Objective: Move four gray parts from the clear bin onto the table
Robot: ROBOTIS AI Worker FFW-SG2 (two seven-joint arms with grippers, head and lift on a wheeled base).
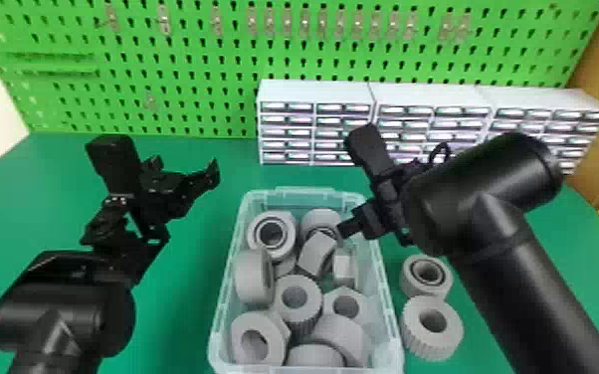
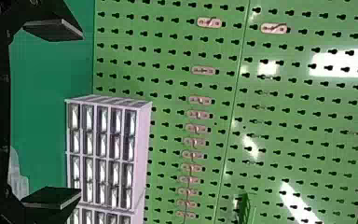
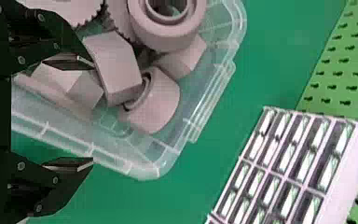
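Right wrist view: R hand [image 3: 92, 112] open nr bin [image 1: 303, 193], prob. pick no. 3 w/ 2 gray parts [image 1: 430, 344] on table [image 1: 179, 308]; next, straddle a part & close.

Left arm [image 1: 59, 308] and right arm [image 1: 522, 248] were black, smooth, with rounded cylindrical housings. Thin black cable [image 1: 446, 145] looped by right wrist. Fingers [image 3: 67, 62] were flat, black; angular black linkages [image 3: 51, 191] had small round screws [image 3: 21, 165].
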